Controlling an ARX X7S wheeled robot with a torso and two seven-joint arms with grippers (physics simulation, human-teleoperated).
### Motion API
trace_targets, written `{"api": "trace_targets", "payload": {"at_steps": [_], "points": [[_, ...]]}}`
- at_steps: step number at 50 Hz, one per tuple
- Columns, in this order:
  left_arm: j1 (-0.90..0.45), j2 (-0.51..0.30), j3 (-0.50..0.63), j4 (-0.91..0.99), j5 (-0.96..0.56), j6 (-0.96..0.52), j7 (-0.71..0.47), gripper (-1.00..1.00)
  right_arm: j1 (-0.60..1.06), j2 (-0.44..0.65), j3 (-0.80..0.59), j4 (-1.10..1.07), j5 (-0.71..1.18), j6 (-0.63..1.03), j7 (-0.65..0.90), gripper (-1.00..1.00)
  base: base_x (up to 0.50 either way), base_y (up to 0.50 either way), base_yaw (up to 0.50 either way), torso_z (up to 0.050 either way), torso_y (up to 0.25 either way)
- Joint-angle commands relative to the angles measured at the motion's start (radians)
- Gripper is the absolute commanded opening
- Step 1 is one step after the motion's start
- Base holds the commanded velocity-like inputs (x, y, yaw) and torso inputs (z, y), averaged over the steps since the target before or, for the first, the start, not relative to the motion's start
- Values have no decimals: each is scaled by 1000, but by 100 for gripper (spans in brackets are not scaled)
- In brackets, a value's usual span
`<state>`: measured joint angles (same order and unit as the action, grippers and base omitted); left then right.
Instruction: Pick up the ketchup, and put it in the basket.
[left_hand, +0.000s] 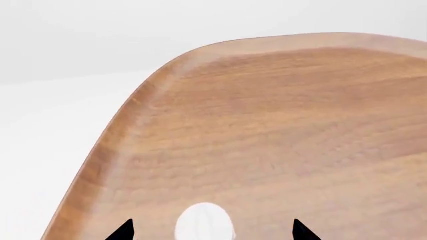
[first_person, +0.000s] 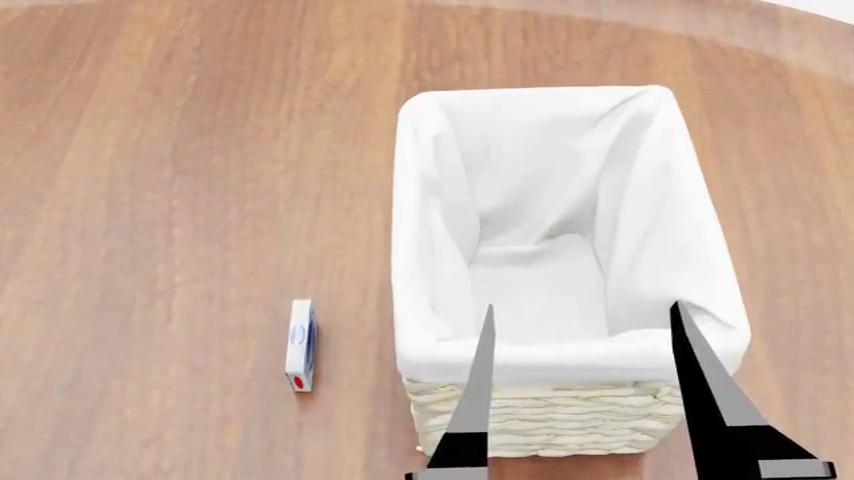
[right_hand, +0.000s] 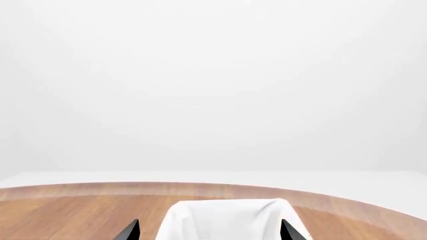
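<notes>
A broad wooden table (first_person: 174, 150) with warm brown grain fills your head view, and behind its rounded far edge there is only a plain pale backdrop. The basket (first_person: 567, 425) stands on the table just ahead of you, a rectangular cream wicker body showing along its near wall, with a white cloth liner (first_person: 561, 200) folded over the rim and covering the inside. As far as you can see into it, the liner holds nothing. To the left of the basket, apart from it, a small white box (first_person: 302, 345) with blue and red markings lies on the wood. The ketchup does not appear in any of your three views, so you cannot tell where it is from here. Your right gripper (first_person: 581, 390) hangs over the near end of the basket, its two dark fingers spread wide with the near rim showing between them, and nothing sits between the tips; the right wrist view confirms this, with the right gripper (right_hand: 210, 231) framing the white liner from either side. In the left wrist view, your left gripper (left_hand: 213, 231) shows only two dark tips set well apart over the table's rounded corner, gripping nothing. A white rounded shape (left_hand: 204, 222) sits between those tips at the picture's edge, and you cannot tell what it is.
</notes>
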<state>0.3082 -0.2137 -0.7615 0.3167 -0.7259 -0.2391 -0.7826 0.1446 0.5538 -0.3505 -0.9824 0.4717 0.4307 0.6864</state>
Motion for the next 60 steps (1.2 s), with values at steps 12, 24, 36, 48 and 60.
{"api": "trace_targets", "payload": {"at_steps": [12, 24, 36, 48, 60], "points": [[-51, 9, -31, -154, 40, 50, 44, 100, 8, -15, 14, 18, -16, -21, -27, 100, 0, 0, 0, 0, 0], [-62, 6, -21, -202, 52, 64, 60, 100, 11, -9, 16, 14, -6, -21, -20, 100, 0, 0, 0, 0, 0], [-75, 3, 2, -237, 69, 75, 77, 100, 14, -6, 11, 14, -4, -23, -16, 100, 0, 0, 0, 0, 0], [-94, -3, 17, -299, 82, 93, 102, 100, 16, -2, 5, 16, -4, -26, -12, 100, 0, 0, 0, 0, 0], [-105, -15, 23, -326, 85, 98, 112, 100, 20, -2, -3, 23, -3, -28, -9, 100, 0, 0, 0, 0, 0]]}}
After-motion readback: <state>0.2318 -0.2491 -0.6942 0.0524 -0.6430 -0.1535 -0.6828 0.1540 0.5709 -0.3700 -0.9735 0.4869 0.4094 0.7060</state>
